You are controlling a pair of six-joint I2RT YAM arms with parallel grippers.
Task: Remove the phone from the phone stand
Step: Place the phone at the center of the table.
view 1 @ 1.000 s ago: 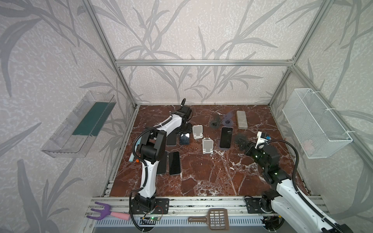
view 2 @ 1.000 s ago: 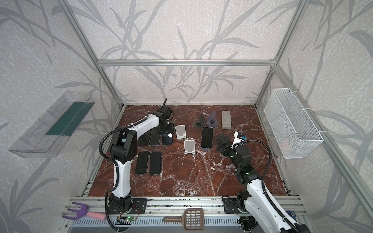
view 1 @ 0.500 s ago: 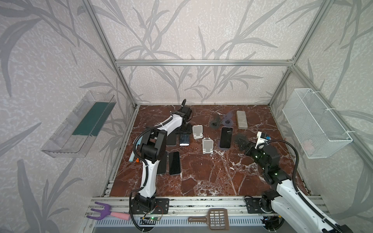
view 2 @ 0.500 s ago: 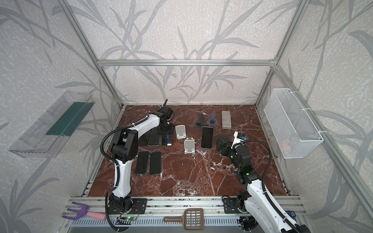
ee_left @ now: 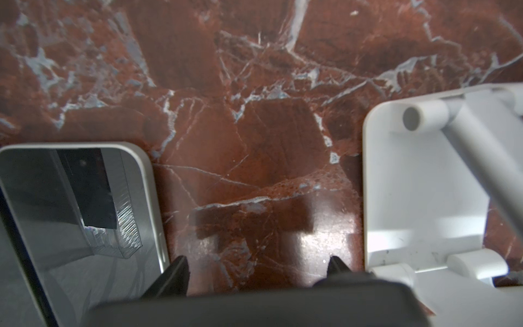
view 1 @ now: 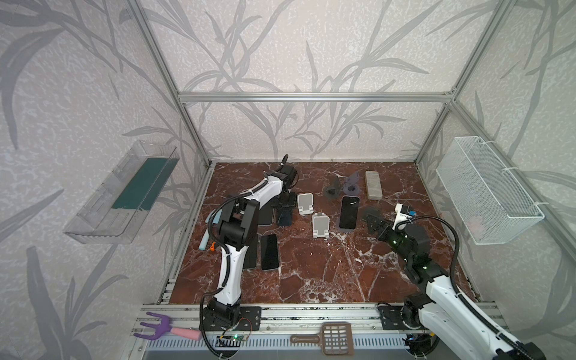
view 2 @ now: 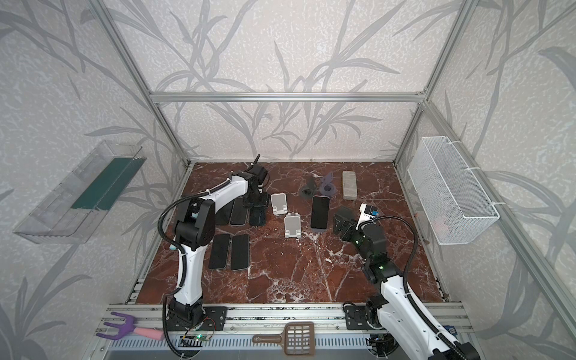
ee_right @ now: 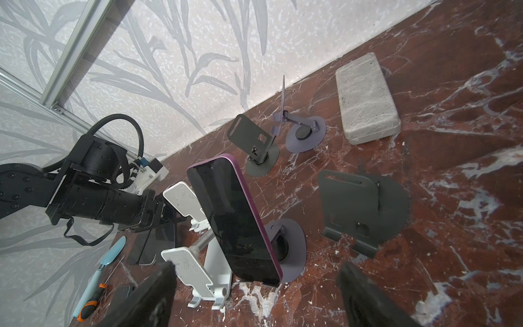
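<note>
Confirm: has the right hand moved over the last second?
No. The right hand stays open, at the same offset from the grey block.

Bright, even light; blurred wrist-view foreground

Dark phone [ee_right: 235,218] leans on purple stand [ee_right: 294,249]; right gripper [ee_right: 257,269] jaws apart, empty, nearby.

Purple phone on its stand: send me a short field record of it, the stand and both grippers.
phone: purple-edged black-screen phone, leaning on its stand, untouched
stand: lilac round-base stand, upright on red marble table
right gripper: open, facing the phone, apart from it
left gripper: open, empty, over bare table between flat silver-edged phone and white plastic stand
task: phone not yet removed
</note>
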